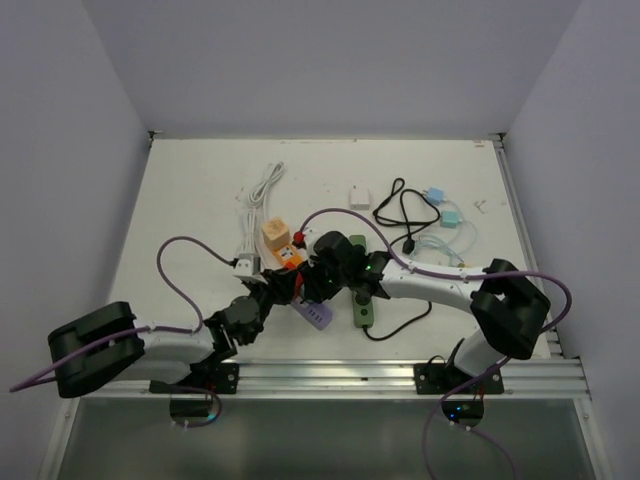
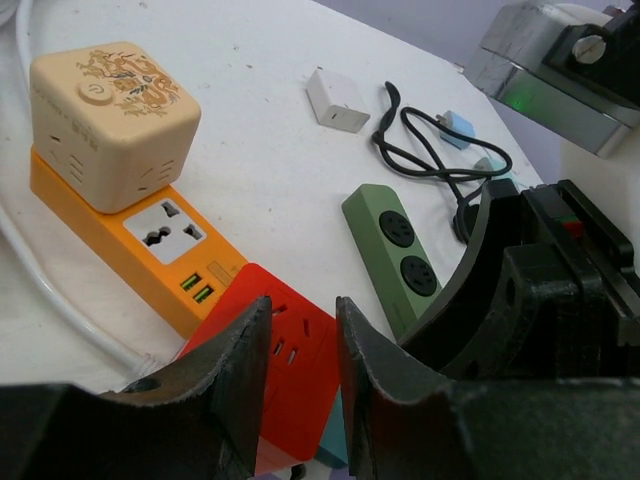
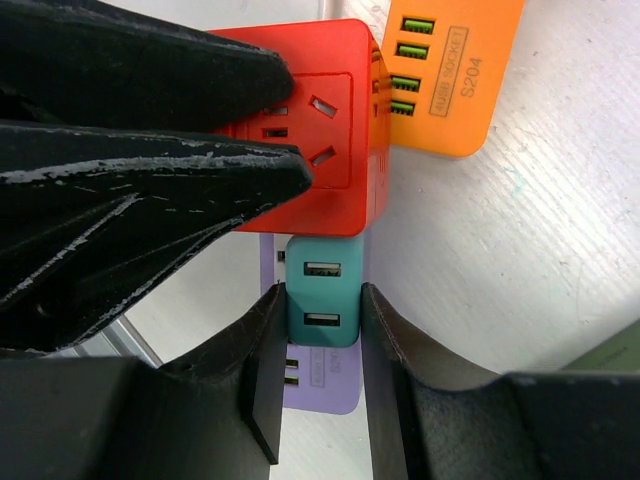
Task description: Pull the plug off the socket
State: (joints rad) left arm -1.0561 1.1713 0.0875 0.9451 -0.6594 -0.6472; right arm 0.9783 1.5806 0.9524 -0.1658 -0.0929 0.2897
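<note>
Between right fingers (image 3: 262, 385), teal 2-port plug (image 3: 322, 300)

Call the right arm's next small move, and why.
Probably pull the right tool a short way straight away from the purple strip. Its fingers appear to sit against both sides of the teal plug, which is seated in the strip, and the left tool has its tips at the red cube beside it.

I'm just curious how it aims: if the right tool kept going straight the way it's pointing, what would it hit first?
The teal plug already sits between the fingers of the right tool. Just beyond, it would probably meet the purple strip, though depth is unclear.
</note>
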